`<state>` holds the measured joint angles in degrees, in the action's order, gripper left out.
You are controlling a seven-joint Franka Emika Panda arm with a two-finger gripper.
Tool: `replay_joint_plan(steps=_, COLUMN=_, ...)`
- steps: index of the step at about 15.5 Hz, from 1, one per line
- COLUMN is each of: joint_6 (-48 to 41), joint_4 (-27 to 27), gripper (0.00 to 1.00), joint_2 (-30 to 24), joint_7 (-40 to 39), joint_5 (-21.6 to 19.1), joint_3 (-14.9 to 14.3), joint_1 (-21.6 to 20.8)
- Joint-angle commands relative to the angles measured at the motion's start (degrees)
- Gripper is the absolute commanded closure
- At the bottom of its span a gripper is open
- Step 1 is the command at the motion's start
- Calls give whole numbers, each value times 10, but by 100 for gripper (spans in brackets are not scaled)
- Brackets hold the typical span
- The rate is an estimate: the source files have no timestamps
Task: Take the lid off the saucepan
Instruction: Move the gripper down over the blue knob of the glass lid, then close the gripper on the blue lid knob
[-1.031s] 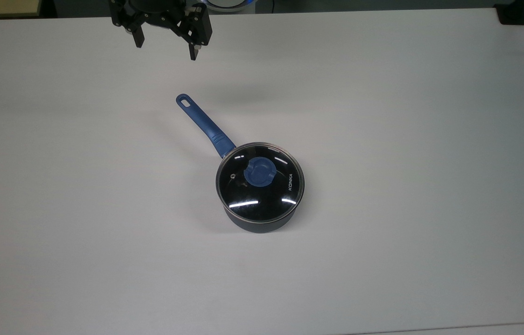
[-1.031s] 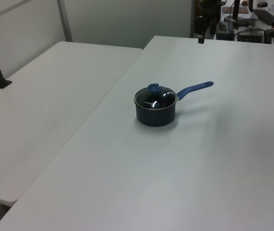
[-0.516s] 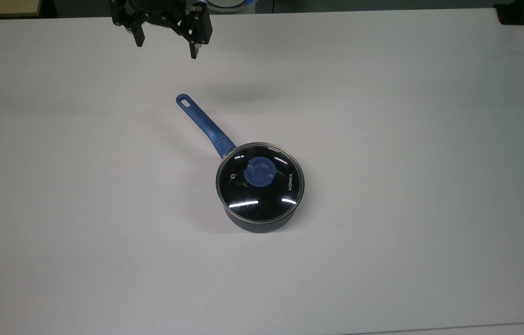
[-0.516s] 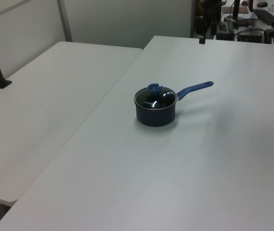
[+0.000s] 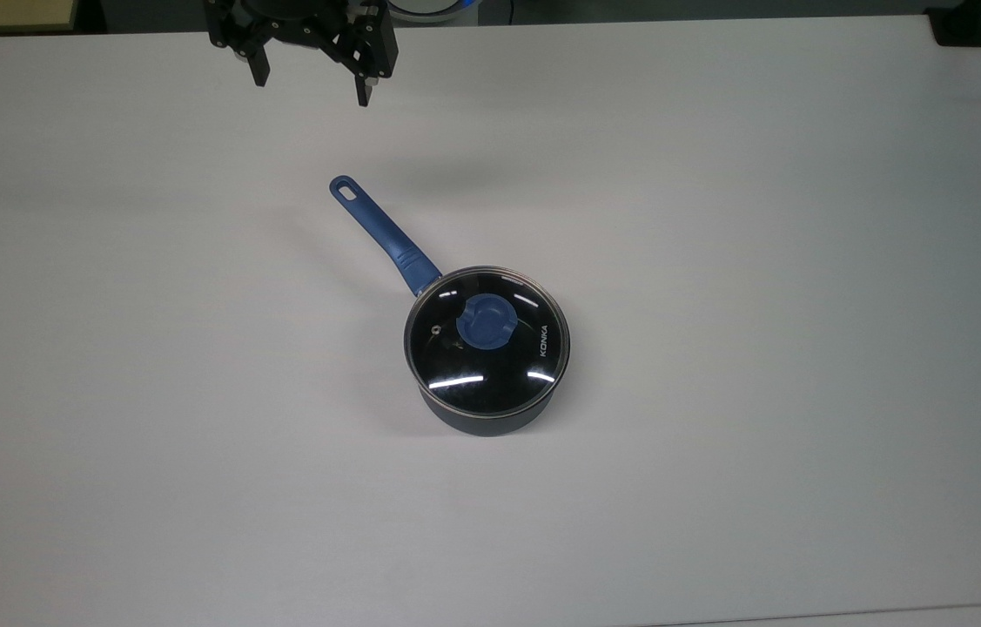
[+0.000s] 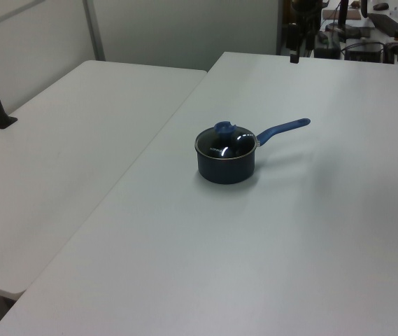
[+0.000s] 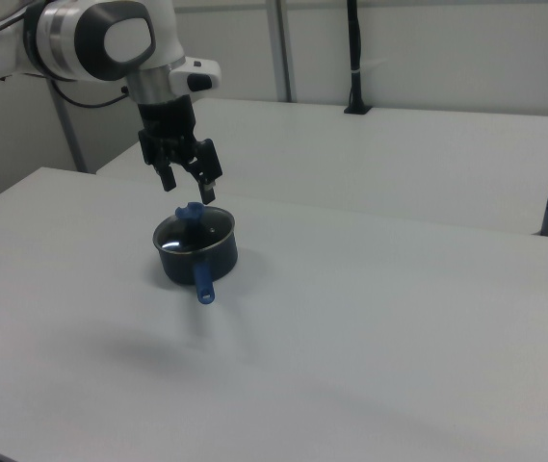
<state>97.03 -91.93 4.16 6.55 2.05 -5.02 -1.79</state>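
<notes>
While the lid (image 5: 487, 340) sits snug on the saucepan (image 5: 481, 416) mid-table (image 5: 760, 261), the gripper (image 5: 309, 87) hangs up near the top view's upper left edge, fingers spread wide and holding nothing, well apart from the pan's blue handle (image 5: 381, 231).

The saucepan (image 5: 485, 396) sits mid-bench (image 5: 760, 218) with the lid (image 5: 487, 340) seated on it. Well beyond its handle tip hangs the gripper (image 5: 310, 87), fingers spread apart.

The top view's upper edge cuts off the hand (image 5: 309, 83) above its fingers.
</notes>
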Motion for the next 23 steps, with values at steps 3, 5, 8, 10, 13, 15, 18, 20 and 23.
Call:
replay_joint_plan(steps=3, joint_6=54, joint_4=-13, gripper=0, joint_2=11, joint_7=49, joint_5=-10, joint_3=-2, joint_1=-15)
replay_joint_plan(steps=5, joint_6=76, joint_4=2, gripper=0, joint_2=36, joint_7=67, joint_5=-9, joint_3=-3, joint_1=-37)
replay_joint_plan(steps=8, joint_6=79, joint_4=36, gripper=0, joint_2=90, joint_7=151, joint_5=-7, joint_3=-1, joint_1=-69)
replay_joint_plan(steps=10, joint_6=118, joint_4=79, gripper=0, joint_2=146, joint_7=231, joint_5=-8, joint_3=8, joint_1=-93)
replay_joint_plan(steps=13, joint_6=164, joint_4=99, gripper=0, joint_2=188, joint_7=286, joint_5=-4, joint_3=47, joint_1=-89)
replay_joint_plan(steps=15, joint_6=200, joint_4=116, gripper=0, joint_2=224, joint_7=288, joint_5=-4, joint_3=58, joint_1=-81)
replay_joint_plan(steps=18, joint_6=210, joint_4=168, gripper=0, joint_2=276, joint_7=288, joint_5=-2, joint_3=56, joint_1=-86)
replay_joint_plan(steps=20, joint_6=212, joint_4=172, gripper=0, joint_2=285, joint_7=287, joint_5=-2, joint_3=52, joint_1=-87)
replay_joint_plan(steps=23, joint_6=213, joint_4=172, gripper=9, joint_2=288, joint_7=284, joint_5=-1, joint_3=51, joint_1=-87)
